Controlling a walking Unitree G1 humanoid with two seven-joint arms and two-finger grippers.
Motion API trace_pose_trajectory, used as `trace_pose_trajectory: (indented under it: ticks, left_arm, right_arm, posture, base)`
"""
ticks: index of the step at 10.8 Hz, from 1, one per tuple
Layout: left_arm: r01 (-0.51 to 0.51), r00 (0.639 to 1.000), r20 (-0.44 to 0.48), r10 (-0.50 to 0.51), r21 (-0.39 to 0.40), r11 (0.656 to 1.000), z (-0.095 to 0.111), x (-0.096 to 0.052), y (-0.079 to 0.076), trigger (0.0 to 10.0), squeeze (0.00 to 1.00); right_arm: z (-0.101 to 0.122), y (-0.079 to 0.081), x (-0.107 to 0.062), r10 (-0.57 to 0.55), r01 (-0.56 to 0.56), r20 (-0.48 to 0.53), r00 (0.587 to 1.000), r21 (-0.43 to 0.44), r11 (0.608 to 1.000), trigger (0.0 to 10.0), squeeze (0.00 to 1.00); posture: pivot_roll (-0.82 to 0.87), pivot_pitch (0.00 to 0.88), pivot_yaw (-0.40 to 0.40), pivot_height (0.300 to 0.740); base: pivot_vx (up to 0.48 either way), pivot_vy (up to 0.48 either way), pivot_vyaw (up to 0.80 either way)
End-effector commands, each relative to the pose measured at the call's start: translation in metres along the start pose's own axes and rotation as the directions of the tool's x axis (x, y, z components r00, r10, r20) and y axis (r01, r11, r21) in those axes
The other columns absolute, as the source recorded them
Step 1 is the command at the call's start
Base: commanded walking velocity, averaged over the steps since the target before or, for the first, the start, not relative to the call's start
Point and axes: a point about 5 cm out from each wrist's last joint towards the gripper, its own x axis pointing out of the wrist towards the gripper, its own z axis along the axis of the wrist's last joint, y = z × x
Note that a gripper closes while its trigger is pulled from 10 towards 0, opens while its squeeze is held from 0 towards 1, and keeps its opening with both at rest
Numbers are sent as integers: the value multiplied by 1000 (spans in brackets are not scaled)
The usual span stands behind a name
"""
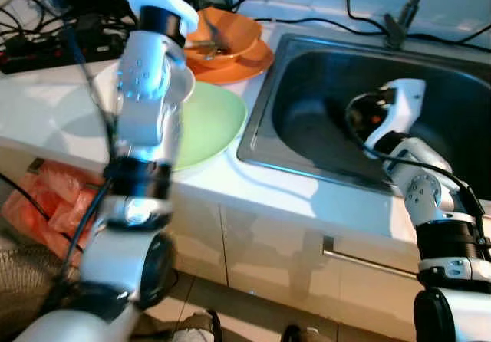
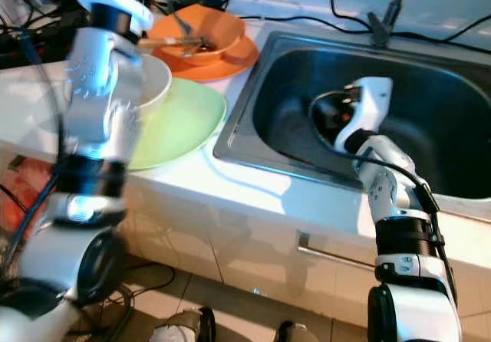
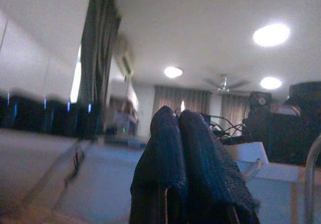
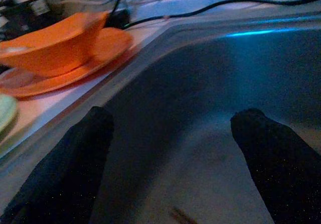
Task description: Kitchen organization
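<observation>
Two arms show up in your head views. Your landmark is the stainless steel sink basin (image 1: 430,66) set in the white countertop (image 1: 46,112). Your right arm reaches down into that basin. Your left arm is raised on the counter side of it, over a pale green round plate (image 1: 211,120) that lies just beside the sink's rim. A white bowl (image 2: 153,85) sits on that plate. Farther back from the sink's near corner you've got an orange bowl (image 2: 201,27) with utensils in it, resting on an orange plate (image 2: 230,64). Black cables (image 1: 368,27) run behind the sink.

Left wrist view: your left gripper (image 3: 176,133) has its two black fingers pressed together with nothing between them, pointing out at a blurry room.

Right wrist view: your right gripper (image 4: 183,128) is spread wide inside the sink, holding nothing, orange bowl beyond the rim.
</observation>
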Motion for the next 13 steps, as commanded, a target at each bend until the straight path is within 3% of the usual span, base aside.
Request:
trace_pose_trajectory:
  ticks: [1, 2, 3, 4, 5, 6, 7, 10, 11, 13]
  left_arm:
    - [-57, 998, -36, 52, -164, 985, -3, 5, 6, 0, 0]
    - [-97, 993, -87, 74, -297, 950, -11, 4, 9, 0, 0]
    - [-204, 975, -184, 122, -544, 814, -28, -3, 13, 0, 0]
    - [-286, 955, -256, 147, -677, 678, -43, -11, 14, 0, 0]
    - [-335, 940, -305, 152, -739, 584, -55, -21, 14, 0, 0]
    - [-369, 928, -338, 158, -763, 530, -64, -29, 13, 0, 0]
    - [-397, 918, -356, 176, -809, 433, -74, -45, 13, 0, 0]
    - [-454, 890, -403, 212, -817, 355, -84, -57, 17, 0, 0]
    - [-457, 889, -407, 209, -819, 348, -85, -59, 17, 0, 0]
    - [-451, 892, -400, 211, -822, 347, -82, -57, 20, 0, 0]
  right_arm:
    - [-1, -8, -2, -65, 65, 10, 998, 0, 998, 10000, 0]
    - [-2, -8, -1, -81, 81, 16, 997, 10, 997, 10000, 0]
    - [-3, -4, 1, -85, 84, 26, 996, 37, 996, 10000, 0]
    - [-3, -2, 2, -90, 88, 34, 995, 78, 993, 10000, 0]
    - [-2, 0, 4, -92, 86, 41, 995, 112, 990, 10000, 0]
    - [-1, 3, 5, -87, 79, 48, 995, 139, 987, 10000, 0]
    - [2, 15, 7, -45, 28, 63, 997, 240, 970, 10000, 0]
    - [5, 34, 7, 91, -109, 71, 993, 315, 943, 10000, 0]
    - [6, 39, 4, 161, -177, 76, 984, 352, 919, 10000, 0]
    - [6, 47, 2, 224, -236, 75, 972, 343, 909, 10000, 0]
  posture:
    - [101, 133, 51, 740]
    - [100, 135, 51, 740]
    - [98, 138, 53, 740]
    - [96, 140, 54, 740]
    - [94, 142, 56, 740]
    - [91, 145, 57, 740]
    - [91, 148, 56, 740]
    - [85, 153, 51, 740]
    - [85, 155, 50, 740]
    - [85, 154, 50, 740]
  base:
    - [0, 0, 0]
    - [0, 0, 0]
    - [0, 0, 0]
    - [0, 0, 0]
    - [0, 0, 0]
    - [0, 0, 0]
    - [0, 0, 0]
    - [0, 0, 0]
    - [0, 0, 0]
    - [0, 0, 0]
